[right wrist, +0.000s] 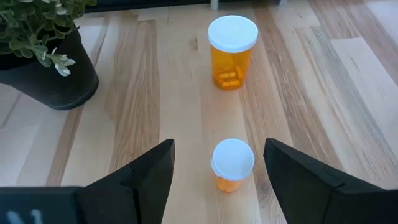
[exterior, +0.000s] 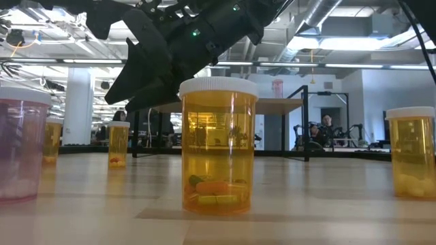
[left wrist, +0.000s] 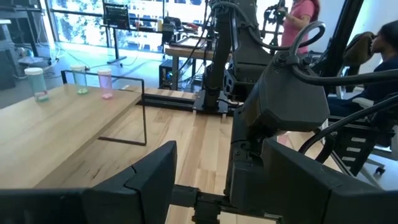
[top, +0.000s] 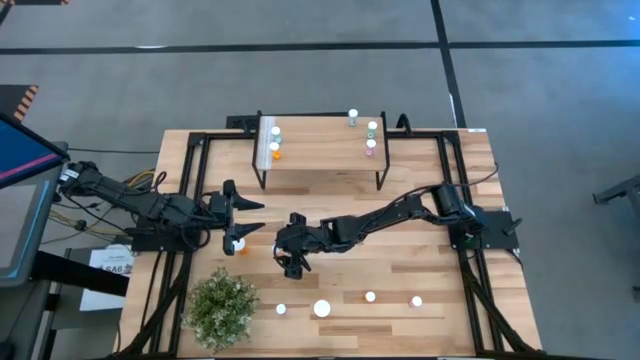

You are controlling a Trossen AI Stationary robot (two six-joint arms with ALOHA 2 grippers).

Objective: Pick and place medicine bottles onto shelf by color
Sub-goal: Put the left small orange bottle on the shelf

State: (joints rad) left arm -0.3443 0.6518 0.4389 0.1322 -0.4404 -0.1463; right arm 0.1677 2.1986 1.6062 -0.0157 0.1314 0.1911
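From the high view we see the shelf (top: 320, 150) at the far middle of the table (top: 470, 290), with a teal and an orange bottle (top: 275, 148) near its left, white-strip end and teal and pink bottles (top: 371, 138) near its right end. The left gripper (top: 243, 217) sits left of centre with its fingers spread, an orange bottle (top: 238, 243) just beside it on the near side. The right gripper (top: 292, 262) reaches to mid-table, and a row of white-capped bottles (top: 321, 309) stands along the near edge, right of the plant (top: 221, 308). In the low view a large orange bottle (exterior: 218, 146) stands upright in front (pills visible at its bottom), with a pink bottle (exterior: 20, 144) at the left and another orange one (exterior: 411, 153) at the right. The left wrist view shows three bottles (left wrist: 104, 83) on the shelf's far end. In the right wrist view the right gripper's fingers (right wrist: 146, 171) are wide apart, hovering over a small orange bottle (right wrist: 232, 164), holding nothing.
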